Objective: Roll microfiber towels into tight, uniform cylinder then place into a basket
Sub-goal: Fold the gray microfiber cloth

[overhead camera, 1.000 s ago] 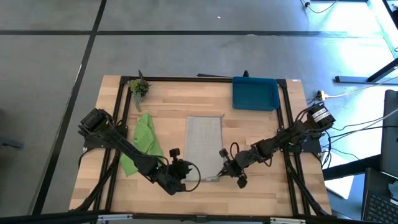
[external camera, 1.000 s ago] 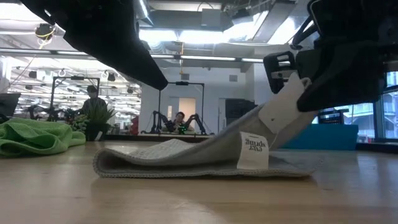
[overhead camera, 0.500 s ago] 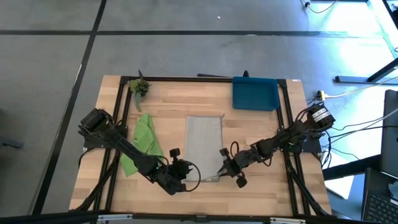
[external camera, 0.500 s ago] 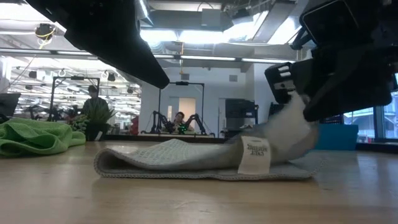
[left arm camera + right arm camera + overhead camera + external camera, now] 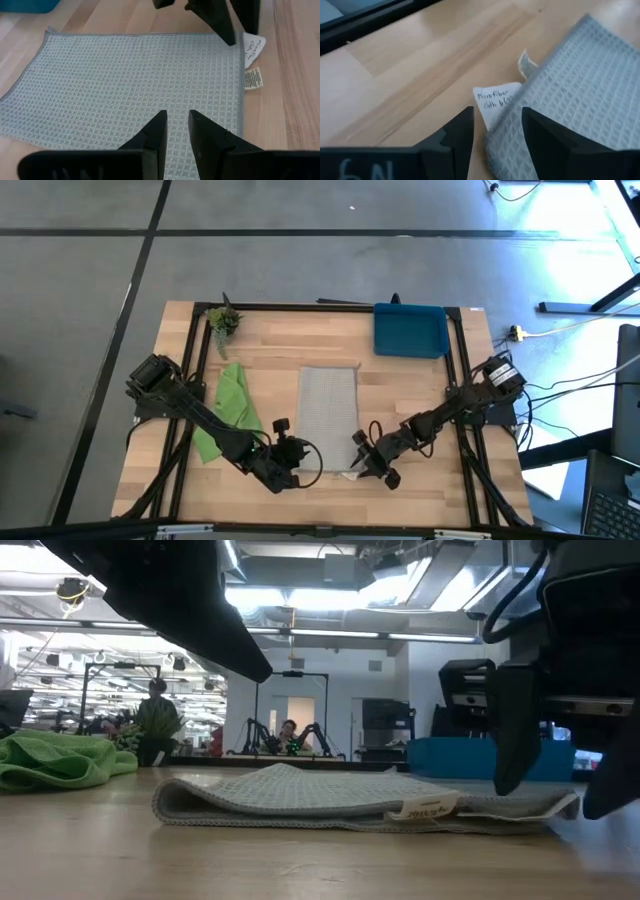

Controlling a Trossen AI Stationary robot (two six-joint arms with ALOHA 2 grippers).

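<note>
While lying flat at table centre, light grey waffle-weave microfiber towel [image 5: 328,416]; right gripper [image 5: 362,464] at its 5 o'clock corner, parted, empty; left gripper [image 5: 297,460], narrow gap, at 7; crumpled lime-green cloth [image 5: 226,416] at 9; dark-blue plastic tray [image 5: 410,330] at 1; small potted plant [image 5: 223,319] at 11.

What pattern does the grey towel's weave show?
A waffle grid of small squares on the grey towel, clearest in the left wrist view.

I see the grey waffle-weave towel [image 5: 135,85] lying flat on the wooden bench [image 5: 295,75], its white tags [image 5: 253,60] at one corner. My left gripper's [image 5: 177,131] fingers hover slightly parted over it; the other arm's dark fingers [image 5: 220,20] stand by the tags.
</note>
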